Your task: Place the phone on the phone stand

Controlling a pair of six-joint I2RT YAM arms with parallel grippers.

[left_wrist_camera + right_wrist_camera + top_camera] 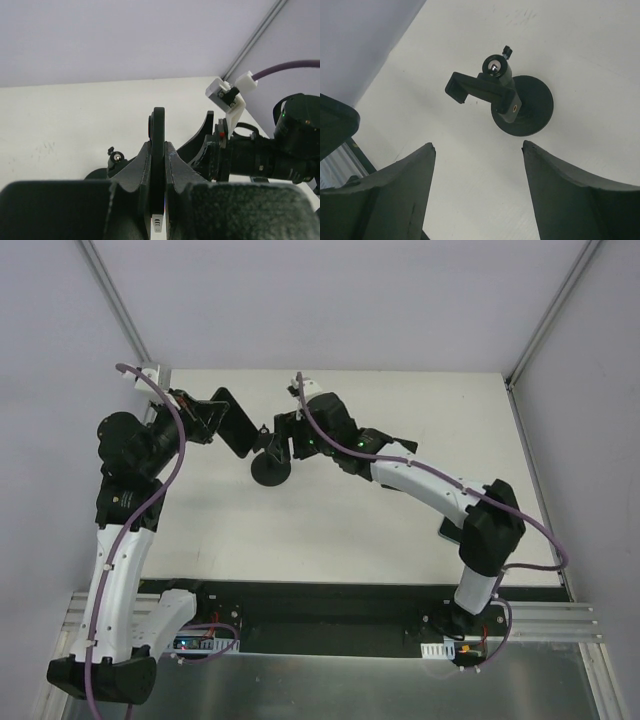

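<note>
Top external view: phone held beside the stand

The phone (232,421) is clamped edge-on between the left fingers (141,167), just left of the phone stand (272,468), which rests on its round base on the counter (400,540). The right fingers (402,192) are spread wide, and the stand is seen untouched in the gap beyond their tips.
</note>
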